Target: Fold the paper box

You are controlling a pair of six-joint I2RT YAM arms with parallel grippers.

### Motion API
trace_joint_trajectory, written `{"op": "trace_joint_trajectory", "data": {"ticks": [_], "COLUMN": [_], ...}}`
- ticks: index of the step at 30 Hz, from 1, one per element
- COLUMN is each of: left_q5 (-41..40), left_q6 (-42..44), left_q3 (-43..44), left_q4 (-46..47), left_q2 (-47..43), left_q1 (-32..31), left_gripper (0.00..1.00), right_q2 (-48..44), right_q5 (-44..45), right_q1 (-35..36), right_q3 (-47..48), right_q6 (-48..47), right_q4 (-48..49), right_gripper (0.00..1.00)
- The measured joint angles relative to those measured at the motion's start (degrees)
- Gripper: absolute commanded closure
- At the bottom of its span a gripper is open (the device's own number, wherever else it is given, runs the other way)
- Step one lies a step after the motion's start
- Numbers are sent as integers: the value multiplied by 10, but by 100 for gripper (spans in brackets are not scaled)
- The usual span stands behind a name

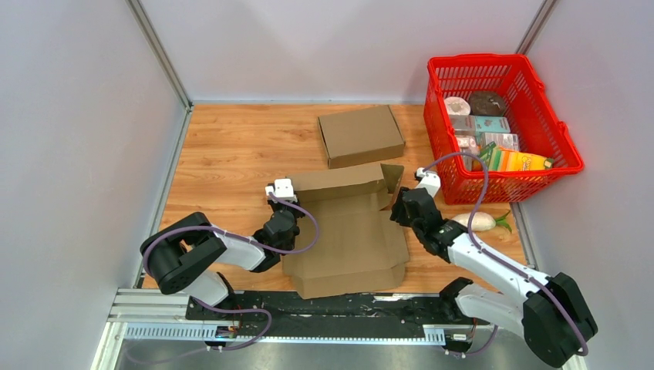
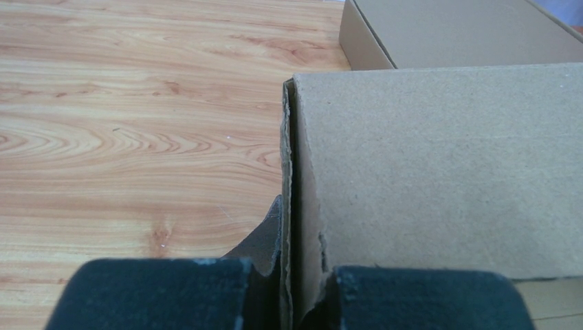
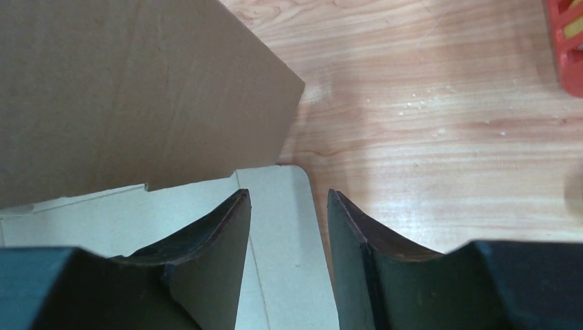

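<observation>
The paper box [image 1: 347, 239] is a brown cardboard blank lying partly unfolded in the middle of the table, with its back wall standing. My left gripper [image 1: 287, 220] is at the box's left edge. In the left wrist view it [image 2: 292, 295] is shut on the upright doubled side wall [image 2: 289, 179]. My right gripper [image 1: 401, 206] is at the box's right side, next to the raised corner flap. In the right wrist view it [image 3: 289, 199] is open, its fingers straddling a pale flat flap [image 3: 282, 234] without touching it. A raised brown panel [image 3: 124, 89] stands to its left.
A closed folded cardboard box [image 1: 360, 135] lies behind the blank; it also shows in the left wrist view [image 2: 467, 31]. A red basket [image 1: 540, 139] of groceries stands at the back right. A white vegetable toy [image 1: 482, 222] lies beside the right arm. Grey walls enclose the table.
</observation>
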Motion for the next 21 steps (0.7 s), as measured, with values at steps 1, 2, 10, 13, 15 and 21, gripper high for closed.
{"op": "trace_joint_trajectory", "data": {"ticks": [1,2,10,13,15,21], "left_q5": [0,0,1,2,2,-1], "left_q6": [0,0,0,0,0,2], "left_q3": [0,0,0,0,0,0], "left_q4": [0,0,0,0,0,0], "left_q2": [0,0,0,0,0,0], "left_q1": [0,0,0,0,0,0], "left_gripper": [100,100,100,100,100,100], "right_q2": [-3,-6,-45,-27,-7,60], "right_q5": [1,1,-17,-16,-14,25], "right_q1": [0,0,1,1,1,12], "right_q3": [-9,-20,-89,-100,-100,-80], "right_q6": [-6,-13,-50,-68,-77,-85], "right_q4": [17,42,186,241,273,304], "right_gripper": [51,50,41,44,48,94]}}
